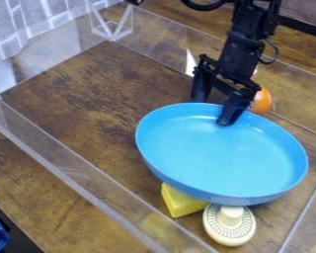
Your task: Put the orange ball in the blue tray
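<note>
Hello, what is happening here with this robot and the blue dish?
One robot arm reaches down at the far rim of the blue tray. Its hand is open and holds nothing. The orange ball lies on the wooden table just behind the tray, partly hidden by the hand, so it is not in the tray.

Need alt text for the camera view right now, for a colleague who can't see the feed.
A black robot tool, jaws open, reaches down over the far rim of a large blue tray on a wooden table, with the orange ball just behind it, outside the tray. A yellow block and a pale round disc lie at the tray's near edge.
</note>
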